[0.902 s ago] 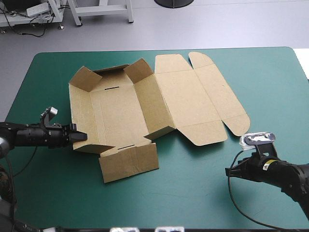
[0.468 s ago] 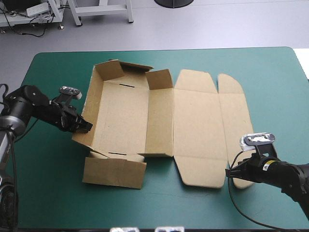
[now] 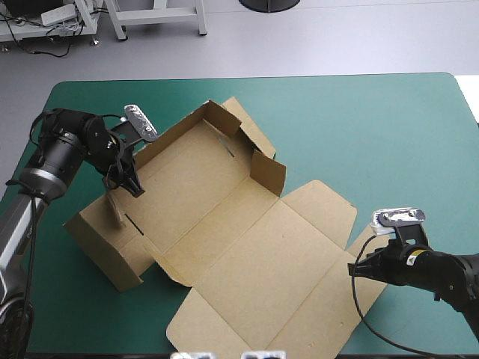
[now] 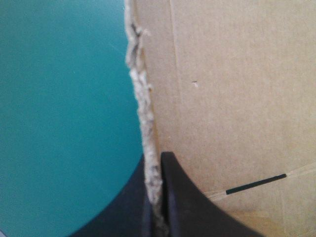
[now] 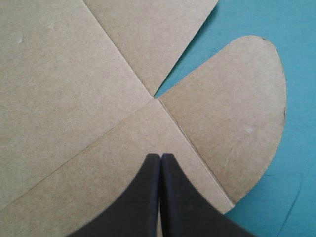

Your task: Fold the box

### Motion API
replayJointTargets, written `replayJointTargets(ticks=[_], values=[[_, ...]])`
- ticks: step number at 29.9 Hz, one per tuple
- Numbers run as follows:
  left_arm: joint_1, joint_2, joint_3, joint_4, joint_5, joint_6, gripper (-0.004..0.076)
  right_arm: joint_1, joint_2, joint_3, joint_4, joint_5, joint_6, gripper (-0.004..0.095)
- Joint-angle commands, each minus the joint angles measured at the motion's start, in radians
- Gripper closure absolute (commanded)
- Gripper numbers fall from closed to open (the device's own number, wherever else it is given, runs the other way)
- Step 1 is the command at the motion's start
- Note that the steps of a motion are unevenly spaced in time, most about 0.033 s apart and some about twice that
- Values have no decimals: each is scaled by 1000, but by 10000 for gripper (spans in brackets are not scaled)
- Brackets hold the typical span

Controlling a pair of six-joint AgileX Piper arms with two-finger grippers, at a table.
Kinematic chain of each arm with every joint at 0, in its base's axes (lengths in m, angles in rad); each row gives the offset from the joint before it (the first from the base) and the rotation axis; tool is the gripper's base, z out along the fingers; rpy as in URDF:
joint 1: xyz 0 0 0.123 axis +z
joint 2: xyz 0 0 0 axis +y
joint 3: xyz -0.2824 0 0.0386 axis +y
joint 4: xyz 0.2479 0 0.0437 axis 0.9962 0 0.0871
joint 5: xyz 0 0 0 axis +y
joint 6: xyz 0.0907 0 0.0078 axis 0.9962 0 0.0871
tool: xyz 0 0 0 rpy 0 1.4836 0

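Note:
The brown box lies at a slant across the table, with its tray part and raised walls at the far left. Its lid lies flat toward the front right. My left gripper is shut on the box's left wall, and in the left wrist view the frayed board edge runs between the black fingers. My right gripper is shut and holds nothing. It hovers at the lid's right corner, and the right wrist view shows the tips over the lid beside a rounded flap.
The lid's front corner reaches the table's front edge. A folded side flap sticks out toward the table's left side. The teal-green cover shows beyond the box at the far right.
The box has swung round and shifted, drawn by my left gripper, which moved toward the far side with the wall in it. The lid now lies under my right gripper, which stayed put.

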Motion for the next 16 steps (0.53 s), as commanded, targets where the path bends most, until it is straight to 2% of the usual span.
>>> replayJointTargets(ticks=[1, 10, 13, 16], values=[[-68, -38, -35, 49, -75, 16, 729, -5, -8, -28, 19, -34, -10, 933], [-237, -38, -35, 254, -182, 14, 729, -5, -8, -28, 20, -36, -19, 933], [-282, -38, -35, 207, -160, 12, 729, -5, -8, -28, 20, -40, -30, 932], [-357, -40, -35, 264, -131, 14, 729, -5, -8, -28, 25, -52, -39, 932]])
